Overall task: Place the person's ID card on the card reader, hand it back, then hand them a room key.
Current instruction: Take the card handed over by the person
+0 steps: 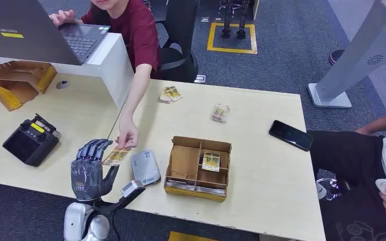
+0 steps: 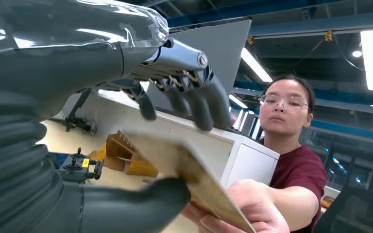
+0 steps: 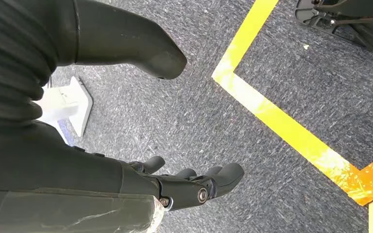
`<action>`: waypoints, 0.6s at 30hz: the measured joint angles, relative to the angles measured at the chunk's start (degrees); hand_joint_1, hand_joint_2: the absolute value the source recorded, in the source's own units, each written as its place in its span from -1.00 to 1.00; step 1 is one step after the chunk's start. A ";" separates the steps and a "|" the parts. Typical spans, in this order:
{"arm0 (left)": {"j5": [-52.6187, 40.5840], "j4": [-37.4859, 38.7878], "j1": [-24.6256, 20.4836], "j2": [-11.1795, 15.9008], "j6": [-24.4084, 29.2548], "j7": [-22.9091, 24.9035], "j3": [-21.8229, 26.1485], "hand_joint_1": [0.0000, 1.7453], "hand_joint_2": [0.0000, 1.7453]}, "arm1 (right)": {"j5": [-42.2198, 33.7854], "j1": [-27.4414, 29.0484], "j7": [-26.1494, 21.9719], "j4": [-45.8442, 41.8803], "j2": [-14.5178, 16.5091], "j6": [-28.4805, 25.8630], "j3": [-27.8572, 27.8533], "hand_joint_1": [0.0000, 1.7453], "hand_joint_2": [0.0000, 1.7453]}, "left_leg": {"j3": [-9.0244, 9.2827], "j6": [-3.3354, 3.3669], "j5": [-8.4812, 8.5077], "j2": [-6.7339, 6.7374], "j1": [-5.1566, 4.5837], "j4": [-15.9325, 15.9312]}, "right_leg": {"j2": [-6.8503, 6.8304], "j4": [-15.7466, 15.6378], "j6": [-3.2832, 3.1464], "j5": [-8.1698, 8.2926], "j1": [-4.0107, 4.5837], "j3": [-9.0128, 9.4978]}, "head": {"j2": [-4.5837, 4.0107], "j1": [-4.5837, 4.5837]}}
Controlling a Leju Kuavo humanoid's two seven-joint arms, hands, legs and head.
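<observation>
Left robot hand [image 1: 91, 168], nearest the head camera at about seven o'clock on the tabletop [image 1: 261, 115], is raised with fingers apart; whether its thumb presses the ID card [image 1: 116, 156] I cannot tell. That card, in the person's hand [image 1: 127, 136], lies at two o'clock from the palm, long axis running toward the person's fingers at about one o'clock. Right robot hand [image 3: 175, 187] hangs open over the floor.
</observation>
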 joint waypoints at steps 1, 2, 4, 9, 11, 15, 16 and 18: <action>0.26 0.05 0.00 -0.01 0.00 -0.29 0.00 1.00 1.00 | 0.00 0.00 0.00 0.00 0.00 0.00 0.00 -1.00 1.00 | 0.00 0.00 0.00 0.00 0.00 0.00 | 0.00 0.00 0.00 0.00 0.00 0.00 | 0.00 0.00; 0.50 0.11 -0.01 -0.02 0.00 -0.61 0.00 1.00 1.00 | 0.00 -0.01 0.00 0.00 0.00 0.00 0.00 -1.00 1.00 | 0.00 0.00 0.00 0.00 0.00 0.00 | 0.00 0.00 0.00 0.00 0.00 0.00 | 0.00 0.00; 1.46 0.34 -0.02 -0.04 0.00 -1.90 0.00 1.00 1.00 | 0.00 -0.02 0.00 0.00 0.00 0.00 0.00 -1.00 1.00 | 0.00 0.00 0.00 0.00 0.00 0.00 | 0.00 0.00 0.00 0.00 0.00 0.00 | 0.00 0.00; 4.35 0.66 -0.03 -0.08 0.00 -5.41 0.02 1.00 1.00 | 0.02 -0.02 0.00 0.00 0.00 0.00 0.00 -1.00 1.00 | 0.00 0.00 0.00 0.00 0.00 0.00 | 0.00 0.00 0.00 0.00 0.00 0.00 | 0.00 -0.01; 5.02 0.78 -0.02 -0.14 0.00 -6.56 0.02 1.00 1.00 | 0.02 -0.02 0.00 0.00 0.00 0.00 0.00 -1.00 1.00 | -0.01 0.00 0.00 0.00 0.00 0.00 | 0.00 0.00 0.00 0.00 0.00 0.00 | 0.00 0.00; 6.10 1.16 -0.02 -0.17 0.00 -7.87 0.02 1.00 1.00 | 0.02 -0.02 0.01 0.00 0.00 0.00 0.00 -1.00 1.00 | 0.00 0.00 0.00 0.00 0.00 0.00 | 0.00 0.00 0.00 0.00 0.00 0.00 | 0.00 -0.01; 6.25 1.31 -0.02 -0.17 0.00 -7.88 0.02 1.00 1.00 | 0.02 -0.02 0.01 0.00 0.00 0.00 0.00 -1.00 1.00 | 0.00 0.00 0.00 0.00 0.00 0.00 | 0.00 0.00 0.00 0.00 0.00 0.00 | 0.00 -0.01; 6.36 1.70 -0.03 -0.16 0.00 -7.17 0.02 1.00 1.00 | 0.02 -0.02 0.01 0.00 0.00 0.00 0.00 -1.00 1.00 | 0.00 0.00 0.00 0.00 0.00 0.00 | 0.00 0.00 0.00 0.00 0.00 0.00 | 0.00 0.00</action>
